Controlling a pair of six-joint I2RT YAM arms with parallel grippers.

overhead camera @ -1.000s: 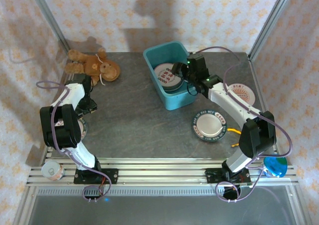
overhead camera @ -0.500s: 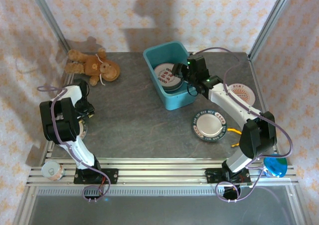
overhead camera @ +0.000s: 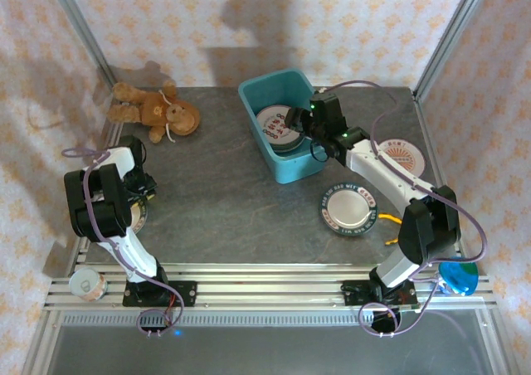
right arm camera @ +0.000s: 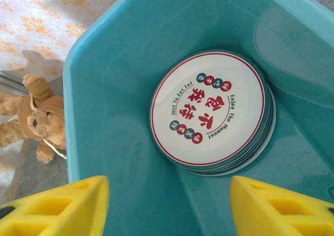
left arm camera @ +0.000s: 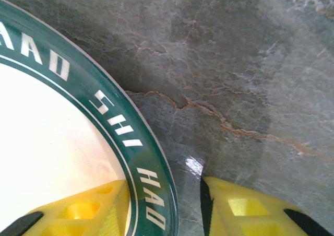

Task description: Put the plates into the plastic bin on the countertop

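Observation:
In the teal plastic bin (overhead camera: 294, 169) lies a stack of plates (right arm camera: 209, 108), the top one printed with red characters. My right gripper (right arm camera: 169, 210) hovers open over the bin's inside, nothing between its fingers; in the top view this right gripper (overhead camera: 297, 123) is above the stack. My left gripper (left arm camera: 167, 215) is open and low on the countertop (left arm camera: 235, 63), its jaws straddling the rim of a green-lettered plate (left arm camera: 62, 157). That plate (overhead camera: 139, 216) lies at the far left. Another green-rimmed plate (overhead camera: 348, 207) and an orange-patterned plate (overhead camera: 402, 153) lie on the right.
A brown teddy bear (overhead camera: 153, 109) lies at the back left. A small blue round object (overhead camera: 458, 277) sits at the front right and a small round container (overhead camera: 87, 284) at the front left, both by the aluminium rail. Something orange (overhead camera: 390, 219) lies next to the right plate.
My left arm has come down on the green-lettered plate's rim. The right gripper has stayed over the bin.

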